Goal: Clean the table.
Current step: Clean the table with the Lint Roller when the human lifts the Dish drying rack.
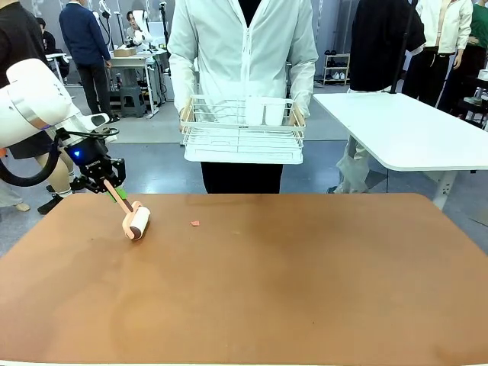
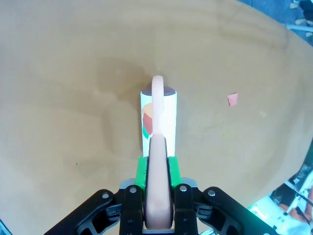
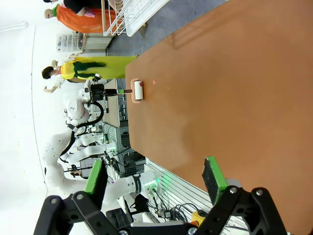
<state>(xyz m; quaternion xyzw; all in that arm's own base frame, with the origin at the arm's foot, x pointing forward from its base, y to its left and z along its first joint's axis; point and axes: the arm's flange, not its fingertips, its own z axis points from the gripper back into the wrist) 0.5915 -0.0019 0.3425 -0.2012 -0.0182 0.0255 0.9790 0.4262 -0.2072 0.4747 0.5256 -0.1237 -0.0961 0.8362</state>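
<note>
The reddish-brown table spans the front view. My left gripper is shut on the pink handle of a lint roller, whose white roll rests on the table's left part. In the left wrist view the handle runs between my green pads to the roller, which carries a few coloured bits. A small pink scrap lies on the table just right of the roller; the scrap is apart from it. My right gripper hangs open above the table, holding nothing. From there the roller looks far off.
A person at the far side holds a white wire basket with a white cup inside, above the table's far edge. A white-topped desk stands back right. People stand in the background.
</note>
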